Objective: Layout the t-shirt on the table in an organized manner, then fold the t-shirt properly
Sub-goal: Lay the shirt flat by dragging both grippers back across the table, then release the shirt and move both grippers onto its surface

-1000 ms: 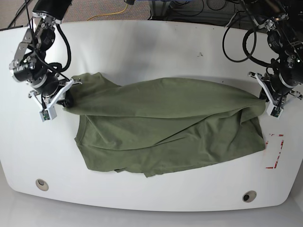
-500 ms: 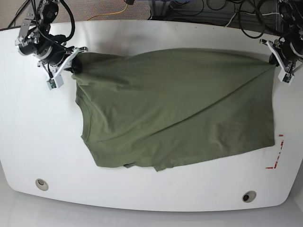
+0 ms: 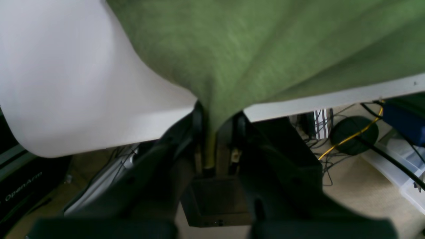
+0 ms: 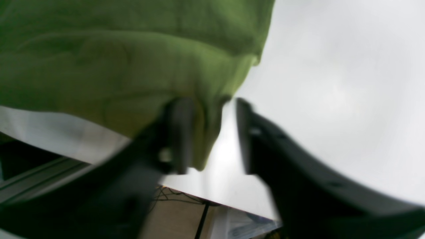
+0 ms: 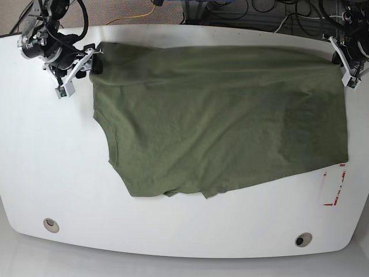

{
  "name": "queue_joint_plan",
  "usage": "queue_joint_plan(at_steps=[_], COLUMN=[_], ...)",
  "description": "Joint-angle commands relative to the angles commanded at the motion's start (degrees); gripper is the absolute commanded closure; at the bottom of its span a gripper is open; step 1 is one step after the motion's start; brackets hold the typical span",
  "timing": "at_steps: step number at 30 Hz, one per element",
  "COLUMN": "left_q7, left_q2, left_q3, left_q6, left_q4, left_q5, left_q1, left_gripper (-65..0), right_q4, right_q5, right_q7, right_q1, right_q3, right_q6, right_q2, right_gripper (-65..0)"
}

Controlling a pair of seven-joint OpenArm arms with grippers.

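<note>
Spreading across table (image 5: pixel 46 173): t-shirt (image 5: pixel 219 121), left tool (image 3: pixel 215 132) clamped on corner, right tool (image 4: pixel 212 132) parted; red tape (image 5: pixel 334 187) beside hem.

The left gripper (image 3: pixel 212 132) pinches cloth tight between its jaws. The right gripper (image 4: pixel 211 132) has jaws parted, cloth against only one finger (image 4: pixel 177 132).

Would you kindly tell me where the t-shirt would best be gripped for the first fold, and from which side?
Probably the near hem corner of the t-shirt beside the red tape, approached from the table's near edge: it lies flat and unobstructed there. The left pincer holds one far corner; the right pincer only touches the other.
</note>
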Motion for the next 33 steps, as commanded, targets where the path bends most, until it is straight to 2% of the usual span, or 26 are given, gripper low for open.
queue_joint_plan(at_steps=[1, 3, 6, 12, 16, 19, 22, 26, 31, 33], left_q7=[0.0, 0.0, 0.0, 0.0, 0.0, 0.0, 0.0, -0.18, -0.62, -2.9], left_q2=[-0.53, -0.97, -1.41, -4.57, -8.53, -9.58, -9.58, -7.82, -1.41, 1.76], left_q3=[0.0, -0.09, -0.53, -2.29, -3.69, -5.8, -3.87, 3.87, 10.81, 13.63], left_q6=[0.0, 0.0, 0.0, 0.0, 0.0, 0.0, 0.0, 0.0, 0.0, 0.0], left_q4=[-0.09, -0.09, -0.09, -0.18, -0.18, -0.26, -0.44, -1.32, -1.93, -2.02], left_q5=[0.0, 0.0, 0.09, -0.09, -0.09, 0.09, 0.97, 7.12, 17.93, 23.47], left_q1=[0.53, 1.14, 1.67, 1.76, 0.88, -6.15, -12.66, -21.98, -28.57, -29.71], left_gripper=[-18.2, -26.7, -36.3, -36.8, -36.8, -36.8, -36.8, -36.7, -36.7, -36.7], right_q4=[0.0, 0.0, 0.0, -0.09, -0.26, -2.29, -5.89, -12.48, -19.16, -21.54], right_q5=[0.0, 0.0, 0.0, 0.0, -0.09, 0.0, -0.44, -0.44, -0.44, -0.44], right_q7=[0.0, 0.0, 0.0, 0.0, 0.0, 0.09, 0.26, 0.88, 2.81, 4.48], right_q1=[-0.09, -0.09, 0.44, 7.12, 12.84, 18.37, 23.82, 29.8, 32.7, 33.32], right_q3=[0.09, 0.18, 2.37, 3.96, 3.69, 3.08, -0.18, -3.87, -7.21, -9.05], right_q6=[0.0, 0.0, 0.0, 0.35, 0.44, 0.53, 0.53, 0.53, 0.53, 0.53], right_q2=[0.0, 0.09, 0.18, 0.62, 1.93, 1.49, 0.53, -2.46, -4.4, -5.36], right_gripper=[-44.9, -47.7, -48.2, -48.2, -48.5, -48.4, -48.2, -48.2, -47.7, -42.8])
